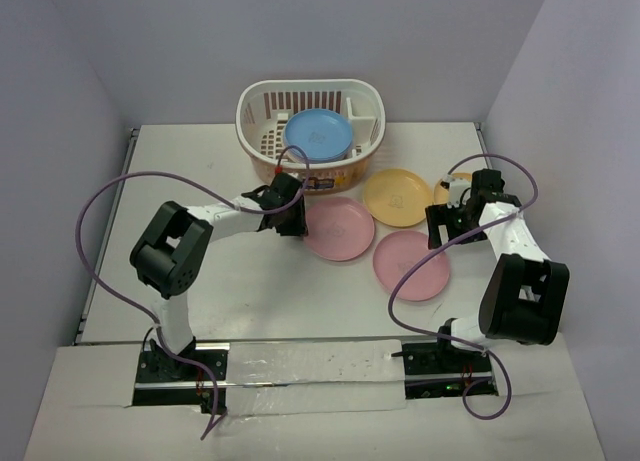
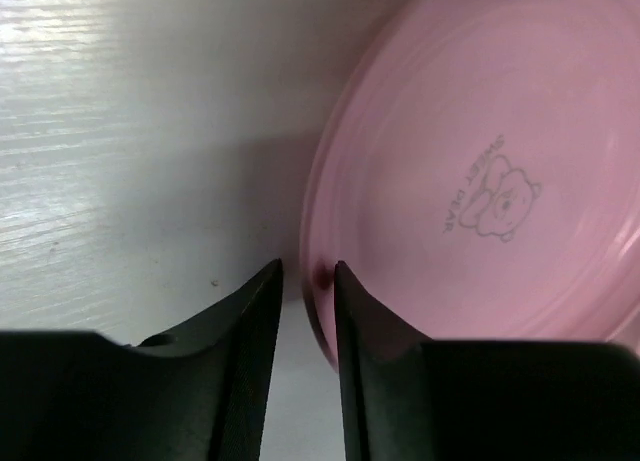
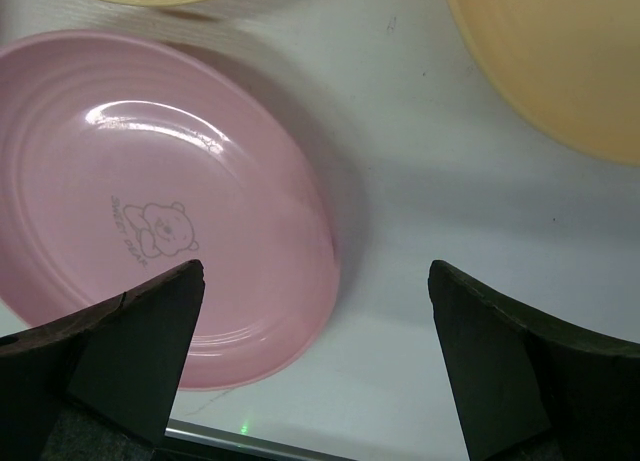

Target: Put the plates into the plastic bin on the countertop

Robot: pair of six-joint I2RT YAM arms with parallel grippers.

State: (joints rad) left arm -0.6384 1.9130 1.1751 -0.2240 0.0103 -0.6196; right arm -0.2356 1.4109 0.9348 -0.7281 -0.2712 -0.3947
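Rim judged best hold on light, stiff, slick pink plate (image 2: pixel 480 181); left gripper (image 2: pixel 303 273) narrow astride it, clamping unconfirmed; right gripper (image 3: pixel 315 271) wide.

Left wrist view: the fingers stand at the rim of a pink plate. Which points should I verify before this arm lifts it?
1. Rim of the pink plate lies between the fingers of the left gripper: ok.
2. Grip is firm on the rim: cannot tell; a gap shows between the fingers.
3. Right gripper is open and away from this plate: ok.
4. Free slot in the plastic bin beside the blue plate: cannot tell.
5. Yellow plate lies apart from the pink plate: cannot tell.
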